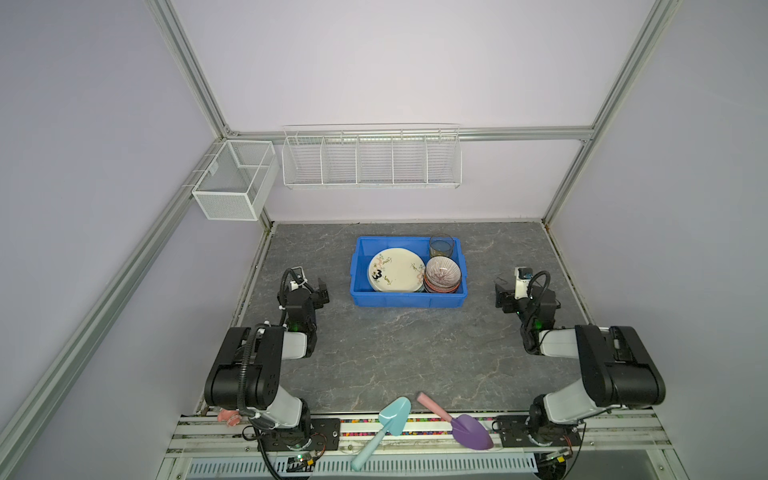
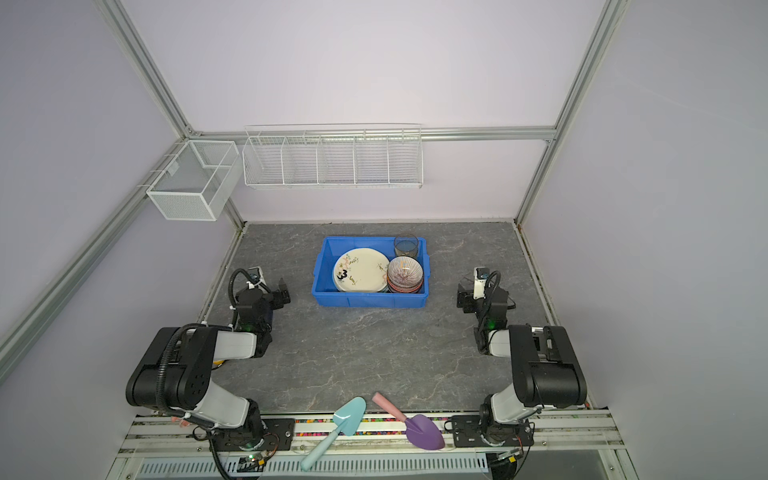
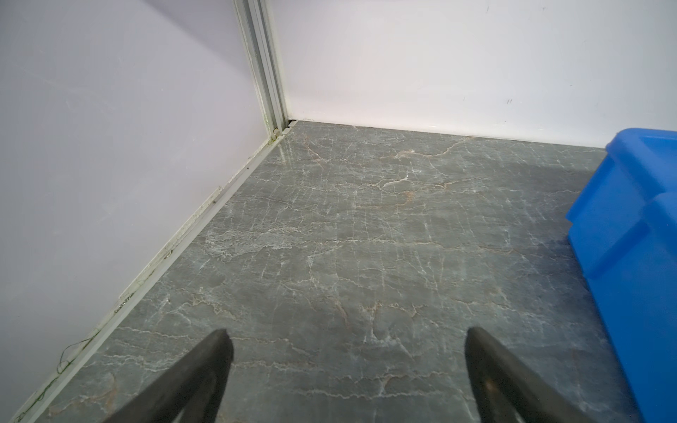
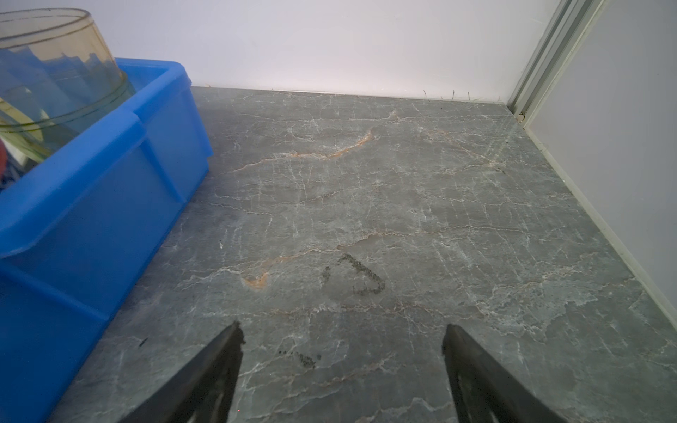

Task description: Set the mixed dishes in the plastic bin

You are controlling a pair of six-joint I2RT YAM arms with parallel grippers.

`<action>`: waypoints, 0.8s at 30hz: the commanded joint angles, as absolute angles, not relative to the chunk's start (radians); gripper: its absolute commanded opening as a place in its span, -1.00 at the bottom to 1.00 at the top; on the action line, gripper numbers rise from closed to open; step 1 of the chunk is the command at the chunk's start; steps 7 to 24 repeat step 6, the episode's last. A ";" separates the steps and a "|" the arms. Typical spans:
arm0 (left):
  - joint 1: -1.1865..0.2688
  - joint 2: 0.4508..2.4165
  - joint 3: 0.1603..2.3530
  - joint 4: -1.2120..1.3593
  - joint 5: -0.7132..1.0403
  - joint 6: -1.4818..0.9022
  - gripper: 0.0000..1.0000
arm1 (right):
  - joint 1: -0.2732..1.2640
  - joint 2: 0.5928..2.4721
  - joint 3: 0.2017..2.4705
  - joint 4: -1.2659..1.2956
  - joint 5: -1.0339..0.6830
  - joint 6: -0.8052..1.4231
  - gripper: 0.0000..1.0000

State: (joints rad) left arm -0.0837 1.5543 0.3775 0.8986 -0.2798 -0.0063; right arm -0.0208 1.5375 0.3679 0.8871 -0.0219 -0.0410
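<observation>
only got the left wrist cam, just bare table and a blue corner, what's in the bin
Observer: Stacked plates, a cream scribbled one on top, lie in the left part of the plastic bin.
Operator: and the right side
Observer: Stacked bowls, a pink-ribbed one on top, sit right of the plates against the bin's front wall.
Operator: that all
Observer: No, a glass tumbler stands upright behind the bowls, in the back right corner.
</observation>
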 commanded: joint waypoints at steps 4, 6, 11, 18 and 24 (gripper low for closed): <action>-0.078 1.552 0.394 0.904 -0.278 -0.012 0.97 | -0.018 1.533 0.381 0.876 -0.015 -0.049 0.76; -0.078 1.551 0.394 0.904 -0.278 -0.012 0.97 | -0.018 1.531 0.380 0.877 -0.015 -0.049 0.76; -0.078 1.551 0.394 0.904 -0.278 -0.012 0.97 | -0.018 1.531 0.380 0.877 -0.015 -0.049 0.76; -0.078 1.551 0.394 0.904 -0.278 -0.012 0.97 | -0.018 1.531 0.380 0.877 -0.015 -0.049 0.76; -0.078 1.551 0.394 0.904 -0.278 -0.012 0.97 | -0.018 1.531 0.380 0.877 -0.015 -0.049 0.76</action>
